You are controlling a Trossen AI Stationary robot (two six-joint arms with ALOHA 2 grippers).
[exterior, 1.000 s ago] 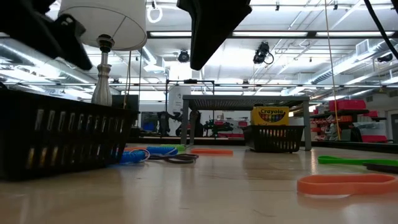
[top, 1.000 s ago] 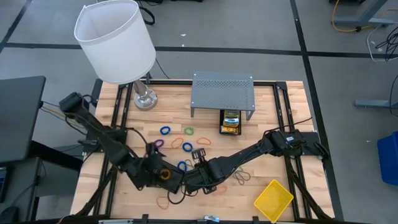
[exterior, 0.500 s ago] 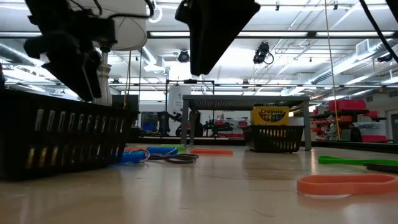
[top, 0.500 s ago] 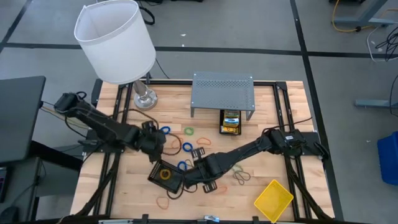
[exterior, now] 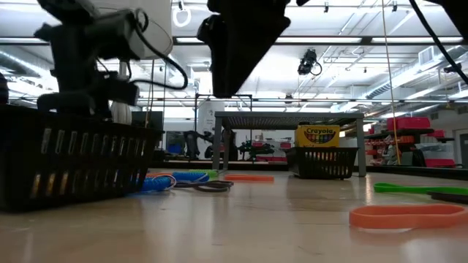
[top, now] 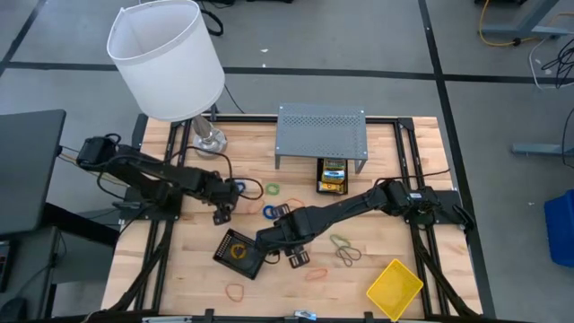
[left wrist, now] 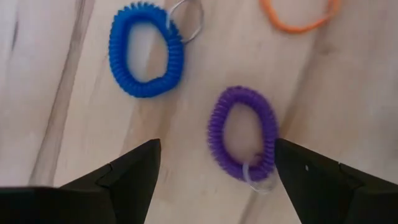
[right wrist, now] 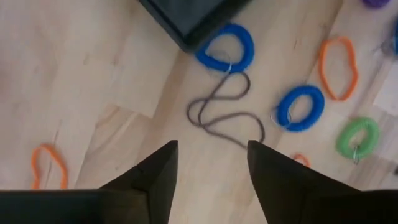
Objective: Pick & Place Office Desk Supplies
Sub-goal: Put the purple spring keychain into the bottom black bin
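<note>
Left hand (left wrist: 214, 163) open over the wooden tabletop (left wrist: 348, 81), fingers (left wrist: 127, 177) spread wide. Purple coil loop (left wrist: 243, 134) lies between the fingertips, a small clear ring at its near end. Blue coil loop (left wrist: 147, 51) beside it, apart; orange band (left wrist: 300, 14) partly cut off at frame edge.

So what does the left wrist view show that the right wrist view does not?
Only the left wrist view shows the purple loop whole, lying between the open left gripper's fingers. Only the right wrist view shows the black tray's corner, a dark thin band, a green loop and the open right gripper. Both show blue and orange loops on wood.
</note>
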